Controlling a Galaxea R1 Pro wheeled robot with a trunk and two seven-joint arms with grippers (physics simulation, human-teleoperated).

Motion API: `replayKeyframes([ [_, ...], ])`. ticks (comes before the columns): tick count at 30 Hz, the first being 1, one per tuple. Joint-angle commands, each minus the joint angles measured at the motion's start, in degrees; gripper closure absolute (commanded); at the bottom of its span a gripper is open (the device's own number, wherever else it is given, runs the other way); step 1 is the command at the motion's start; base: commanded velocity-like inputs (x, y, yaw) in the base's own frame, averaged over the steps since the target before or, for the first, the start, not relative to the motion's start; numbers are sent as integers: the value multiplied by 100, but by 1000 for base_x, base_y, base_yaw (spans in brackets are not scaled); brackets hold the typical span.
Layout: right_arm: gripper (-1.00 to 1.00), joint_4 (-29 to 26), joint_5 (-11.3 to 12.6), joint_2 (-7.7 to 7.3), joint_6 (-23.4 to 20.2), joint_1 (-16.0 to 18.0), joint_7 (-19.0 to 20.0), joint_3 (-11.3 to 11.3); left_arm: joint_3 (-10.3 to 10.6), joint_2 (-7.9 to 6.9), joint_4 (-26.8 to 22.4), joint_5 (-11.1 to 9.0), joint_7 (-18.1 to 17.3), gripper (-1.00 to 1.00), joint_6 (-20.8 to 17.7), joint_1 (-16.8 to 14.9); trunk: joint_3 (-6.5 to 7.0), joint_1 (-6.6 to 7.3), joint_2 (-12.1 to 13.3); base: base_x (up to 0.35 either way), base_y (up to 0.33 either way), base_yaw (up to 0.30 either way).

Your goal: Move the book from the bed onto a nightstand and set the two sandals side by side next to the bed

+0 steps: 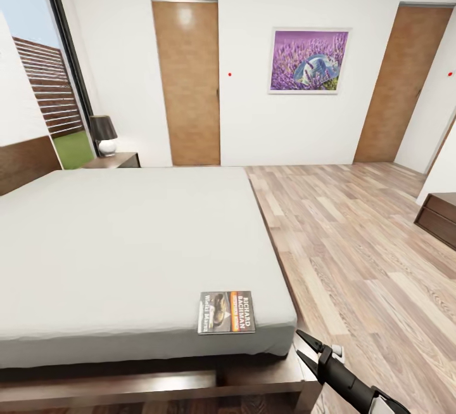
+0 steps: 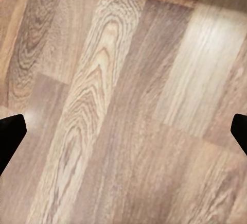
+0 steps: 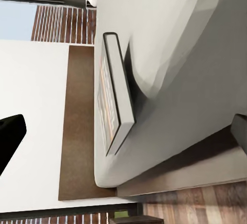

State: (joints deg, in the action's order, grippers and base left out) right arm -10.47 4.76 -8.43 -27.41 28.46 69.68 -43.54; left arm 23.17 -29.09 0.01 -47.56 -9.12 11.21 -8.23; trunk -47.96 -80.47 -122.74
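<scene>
The book (image 1: pixel 227 312) lies flat on the bed's grey mattress (image 1: pixel 126 243), close to its near right corner. My right gripper (image 1: pixel 299 341) hangs open just off that corner, lower than the mattress top, nothing between its fingers. In the right wrist view the book (image 3: pixel 116 95) is edge-on on the mattress (image 3: pixel 180 54), ahead of the open right gripper (image 3: pixel 126 131). My left gripper (image 2: pixel 123 131) is open over bare wood floor (image 2: pixel 123 80). A nightstand (image 1: pixel 117 160) stands at the bed's far side. The sandals are out of view.
A black-shaded lamp (image 1: pixel 103 134) sits on the nightstand. Two brown doors (image 1: pixel 187 81) and a purple picture (image 1: pixel 309 60) are on the far wall. A dark wood cabinet (image 1: pixel 440 214) stands at the right. Plank floor (image 1: pixel 354 255) stretches right of the bed.
</scene>
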Motion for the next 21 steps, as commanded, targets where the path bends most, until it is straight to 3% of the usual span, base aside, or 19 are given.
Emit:
replayKeyframes([
  [1,-100,1,50,-2,-55,2,4,21,45,0,7,-60,-29,-100,13,-4,-5,1,-2,0,31,0],
  [21,-100,2,49,-3,-54,2,2,21,47,0,8,-60,-29,-100,13,-4,-5,1,-2,0,129,0],
])
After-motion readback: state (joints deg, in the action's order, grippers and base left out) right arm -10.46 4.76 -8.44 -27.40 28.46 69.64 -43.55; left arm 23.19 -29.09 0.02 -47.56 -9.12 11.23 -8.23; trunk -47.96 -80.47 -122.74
